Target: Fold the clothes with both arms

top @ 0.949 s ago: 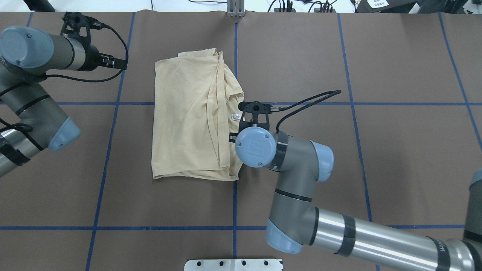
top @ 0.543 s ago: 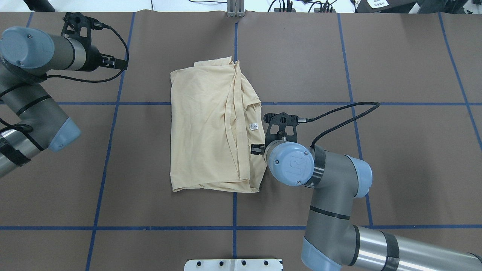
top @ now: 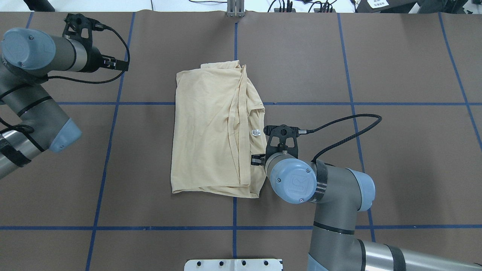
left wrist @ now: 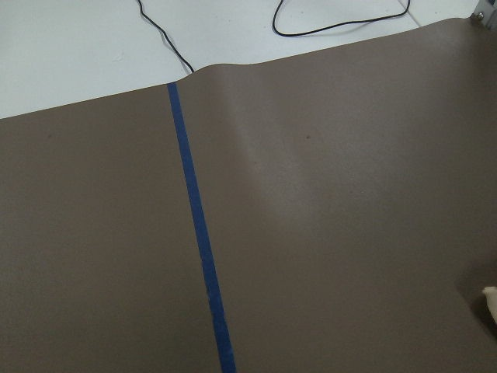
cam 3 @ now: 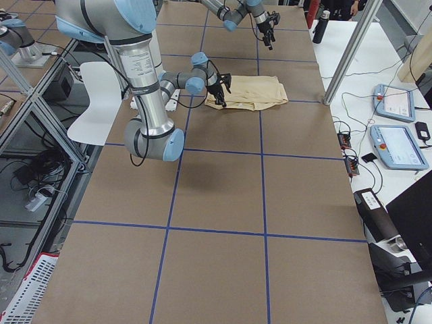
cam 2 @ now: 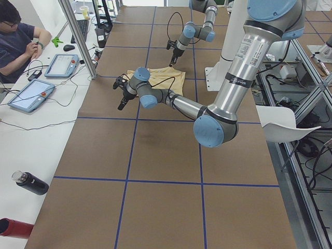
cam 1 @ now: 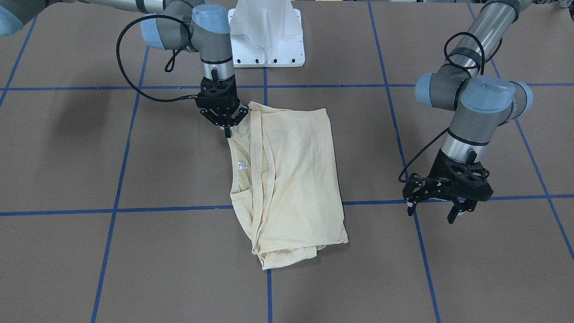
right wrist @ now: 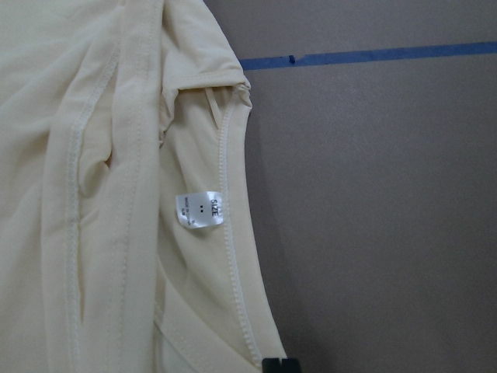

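Observation:
The cream-yellow shirt (top: 207,128) lies folded in a rough rectangle at the table's middle, print hidden. Its ribbed neckline and small white tag (top: 256,132) face the robot's right side. The tag also shows in the right wrist view (right wrist: 199,210). My right gripper (cam 1: 227,131) is shut on the shirt's (cam 1: 291,179) edge by the neckline corner, low at the table. In the overhead view it is mostly hidden under its wrist. My left gripper (cam 1: 430,211) is open and empty, hovering above bare table well clear of the shirt, and also shows in the overhead view (top: 118,64).
The white pedestal base (cam 1: 267,33) stands at the robot's edge of the table. Blue tape lines (left wrist: 198,241) grid the brown table cover. An operator (cam 2: 21,36) sits with tablets beyond the far edge. A black bottle (cam 2: 31,182) lies on the side bench.
My right gripper has dragged the shirt to the right in the overhead view and slightly toward the robot. The left arm has stayed still.

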